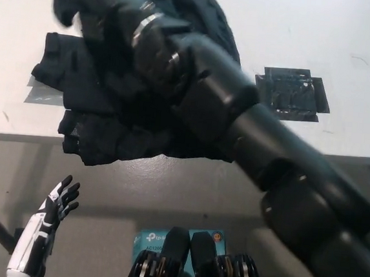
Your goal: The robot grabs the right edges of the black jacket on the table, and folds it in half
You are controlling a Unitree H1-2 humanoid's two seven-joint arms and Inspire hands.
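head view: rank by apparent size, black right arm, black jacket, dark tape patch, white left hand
1. Black right arm: fills about a quarter of the picture, but it is nearest the camera, so that inflates it.
2. Black jacket: partly hidden behind the arm.
3. Dark tape patch and white left hand: look alike, not ranked.

Single head view, steeply down on table (pixel 341 136) edge, floor below.

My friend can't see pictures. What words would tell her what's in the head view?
The robot's black right arm stretches across the white table over a bunched-up black jacket, its hand at the far left. The white left hand hangs open below the table edge.
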